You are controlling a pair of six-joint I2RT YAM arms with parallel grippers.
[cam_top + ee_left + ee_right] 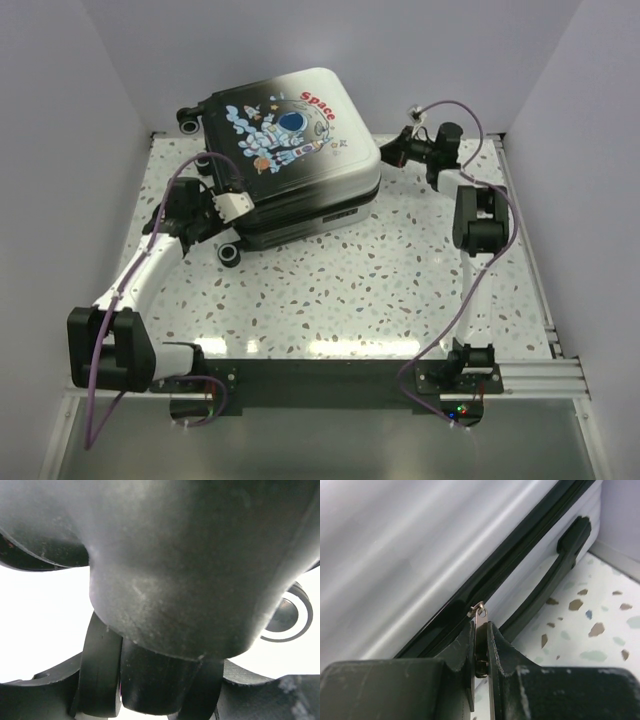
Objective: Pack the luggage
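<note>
The small hard-shell suitcase (290,150), white fading to black with an astronaut print, lies flat on the speckled bench (400,290), toward its far side. The right end effector (480,630) is clamped on the small metal zipper pull (479,616) at the suitcase's seam. The left end effector (238,210) sits against the suitcase's near wheeled corner; its fingers are apart.

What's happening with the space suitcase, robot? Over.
Right end effector shut on zipper pull. Left end effector at wheel end of luggage, fingers apart. Case lying flat, printed side up. Nothing seen blocking.
</note>
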